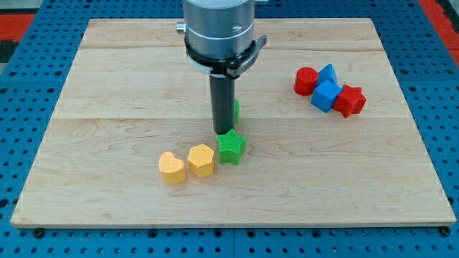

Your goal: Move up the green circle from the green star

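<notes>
**Pushing the circle blind, with the star right below**

Standing almost in the middle of the wooden board [107,79], my tip [222,133] is a plain rod end; it has no jaws, so it can only push and grips nothing. It sits just above the green star [232,148] and looks touching or nearly touching its upper edge. The green circle [236,110] is mostly hidden behind the rod; only a thin green sliver shows on the rod's right side, above the star.

The first risk, as I judge it, is that my tip is beside the circle and not clearly under it. A push toward the view's top from here could slide past the circle, or catch its edge and send it to the view's right.

The second risk is the star. Any small move down or sideways to get below the circle could knock the star toward the yellow hexagon [201,160] and the yellow heart [172,168], which lie just at its left.

Far to the view's right, the red and blue blocks [329,91] seem out of danger.
</notes>
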Controlling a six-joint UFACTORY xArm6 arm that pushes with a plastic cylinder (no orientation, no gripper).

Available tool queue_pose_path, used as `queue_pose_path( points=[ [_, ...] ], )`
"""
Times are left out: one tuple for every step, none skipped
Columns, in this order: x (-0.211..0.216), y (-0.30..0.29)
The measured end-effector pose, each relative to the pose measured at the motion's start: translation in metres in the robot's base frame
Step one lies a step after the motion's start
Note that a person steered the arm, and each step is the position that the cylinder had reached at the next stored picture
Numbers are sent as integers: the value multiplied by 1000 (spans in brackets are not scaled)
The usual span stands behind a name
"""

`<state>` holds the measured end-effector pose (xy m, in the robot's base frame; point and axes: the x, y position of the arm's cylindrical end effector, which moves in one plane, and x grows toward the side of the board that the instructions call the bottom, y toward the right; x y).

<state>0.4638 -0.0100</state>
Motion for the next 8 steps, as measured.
queue_pose_path(
  points=[
    [-5, -29],
    [-22, -33],
    [-49, -3],
    [-58, 33],
    [-59, 61],
    [-64, 90],
    [-53, 102],
    [-33, 95]
  ],
)
